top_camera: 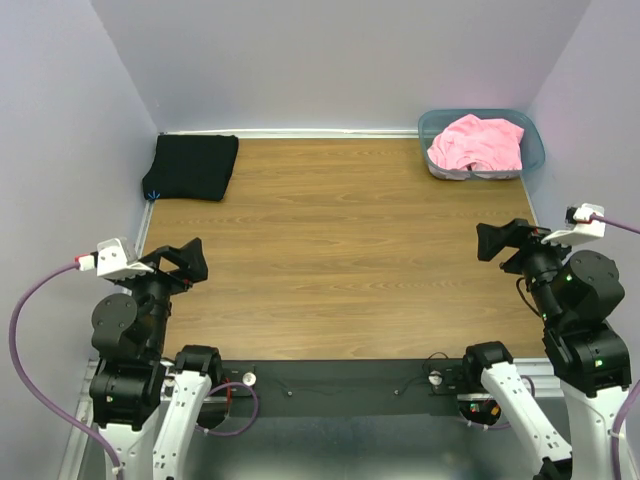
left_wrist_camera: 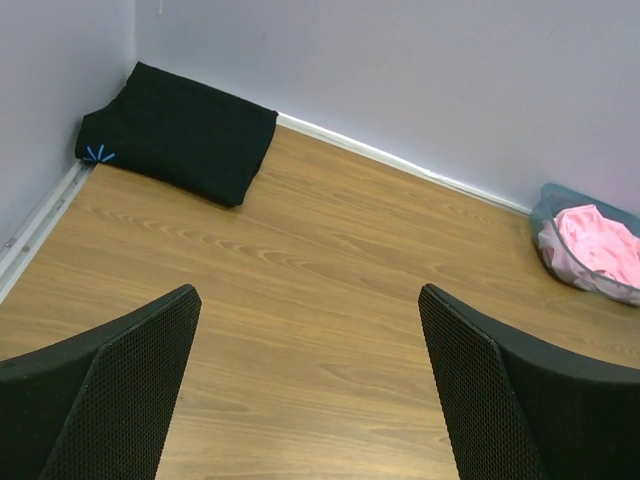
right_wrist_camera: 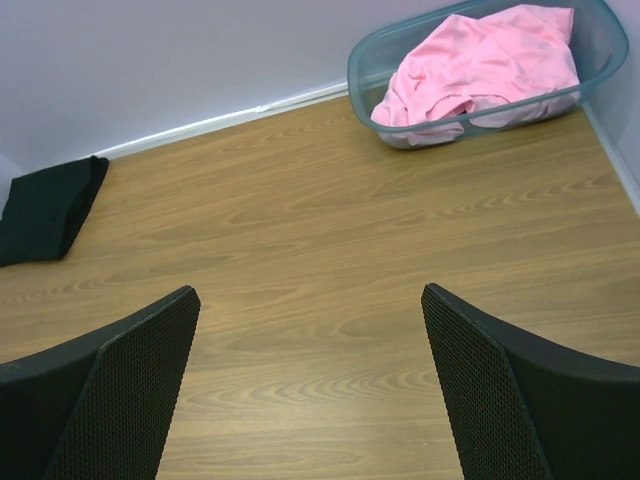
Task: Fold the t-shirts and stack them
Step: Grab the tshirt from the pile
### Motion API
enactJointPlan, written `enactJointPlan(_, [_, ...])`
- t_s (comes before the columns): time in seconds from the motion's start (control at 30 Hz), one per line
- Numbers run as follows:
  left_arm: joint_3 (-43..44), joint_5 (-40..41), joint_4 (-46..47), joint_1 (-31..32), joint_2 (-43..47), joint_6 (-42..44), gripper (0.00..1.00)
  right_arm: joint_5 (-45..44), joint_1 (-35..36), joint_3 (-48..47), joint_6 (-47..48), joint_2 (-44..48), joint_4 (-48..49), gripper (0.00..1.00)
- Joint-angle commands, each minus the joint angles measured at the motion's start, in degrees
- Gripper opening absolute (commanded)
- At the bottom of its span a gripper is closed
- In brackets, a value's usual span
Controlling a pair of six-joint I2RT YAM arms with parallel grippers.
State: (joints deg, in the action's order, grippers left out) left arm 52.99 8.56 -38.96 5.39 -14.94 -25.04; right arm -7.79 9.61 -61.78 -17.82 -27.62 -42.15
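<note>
Status: both arms sit at the near edge, nothing in hand. Left end effector (top_camera: 188, 260) has its jaws spread wide and empty, and the right end effector (top_camera: 500, 240) is the same, wide and empty. The black shirt (top_camera: 192, 166) is well ahead of the left end effector and off to its left, tucked in the far corner against both walls. It looks like a flat folded rectangle, with a small blue mark (left_wrist_camera: 98, 154) at its near-left corner. The pink shirt (top_camera: 478, 143) is well ahead of the right end effector, bunched up inside the blue-green bin (top_camera: 533, 150) in the far right corner, with all the cloth inside the rim. Bare counter (top_camera: 340, 230) lies between the end effectors and both shirts. My read: the black one is done and parked as the stack base, and the pink one is not started, so the step in hand is fetching pink from the bin. The next move calls for the right arm to reach forward over the bin, pinch a high fold of the cloth and lift it clear of the rim without dragging the bin. It then drops the shirt on the open counter in front of both end effectors, where the left can help spread it flat. I can't tell which way the collar or sleeves lie in that heap, so expect a regrasp before folding.
</note>
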Motion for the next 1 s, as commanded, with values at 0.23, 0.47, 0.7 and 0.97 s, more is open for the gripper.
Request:
enactJointPlan(0.23, [-1.6, -1.8, -0.2, 0.3, -2.6, -4.8, 0.99, -1.5, -0.5, 1.8, -5.5, -13.9, 3.6, 1.0])
enactJointPlan(0.47, [-2.4, -11.5, 0.5, 0.8, -3.3, -6.1, 0.99, -7.1, -0.5, -7.2, -7.8, -36.8, 8.7, 1.0])
enactJointPlan(0.7, [-0.2, -10.2, -0.8, 6.6, -3.3, -4.8, 0.99, -10.8, -4.3, -25.7, -6.1, -61.7, 12.4, 1.0])
enactJointPlan(0.97, [3.2, -9.0, -0.2, 7.9, -7.1, -4.1, 0.99, -9.9, -8.9, -50.8, -3.4, -90.2, 12.7, 0.95])
